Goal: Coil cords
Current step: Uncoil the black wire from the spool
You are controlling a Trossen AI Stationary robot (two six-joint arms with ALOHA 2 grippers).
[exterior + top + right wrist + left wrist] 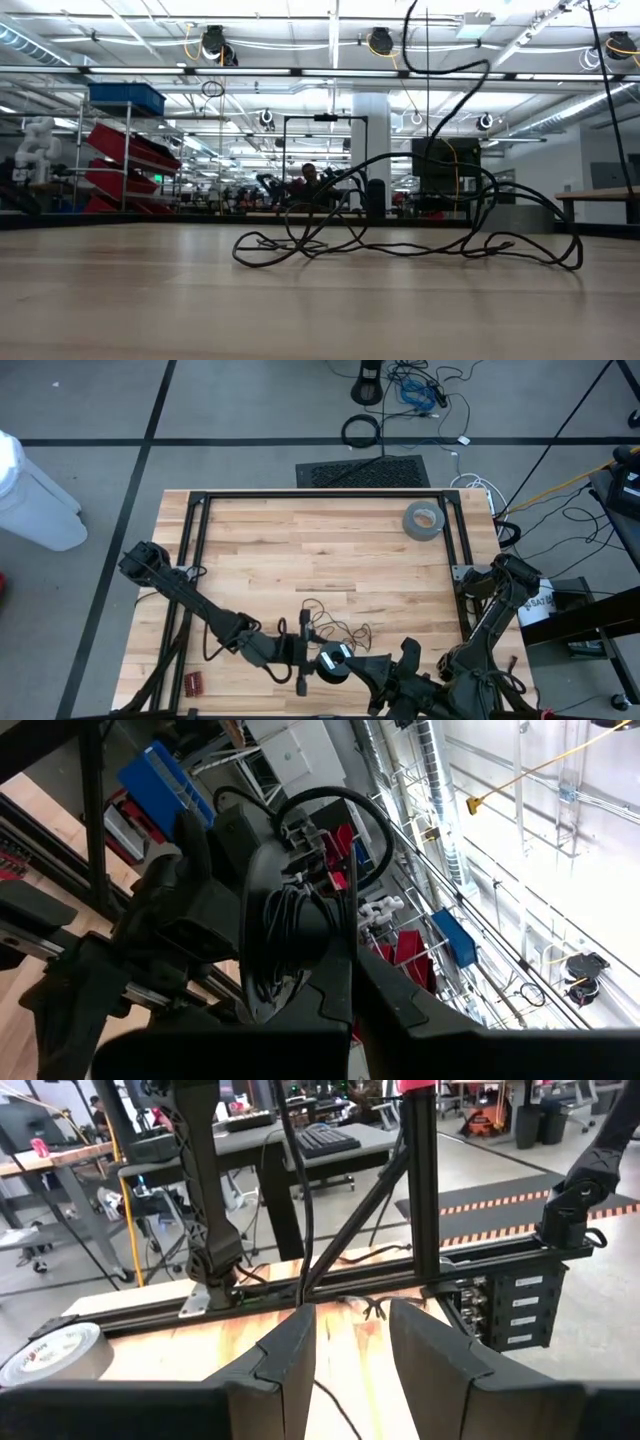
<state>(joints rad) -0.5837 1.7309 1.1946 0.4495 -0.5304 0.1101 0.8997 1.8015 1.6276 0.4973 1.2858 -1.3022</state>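
Observation:
The thin black cord lies in loose loops on the wooden table near its front edge; in the low view it is a tangle. One strand rises out of the top of the picture. My left gripper is level and open well above the table, near the front edge. A strand runs up past its fingers and another lies on the table between them; whether either touches a finger, I cannot tell. My right gripper is shut, higher up and right of the left one, at a spool of wound cord. My right gripper is shut on the rim of a black spool that has cord wound on it. The fingers reach in level from the table's right. The spool is lifted clear of the table. The fingers themselves hide the exact place of contact.
A grey tape roll lies at the table's far right. A black frame borders the far, left and right sides. A small red object lies at the front left. The table's middle is bare wood.

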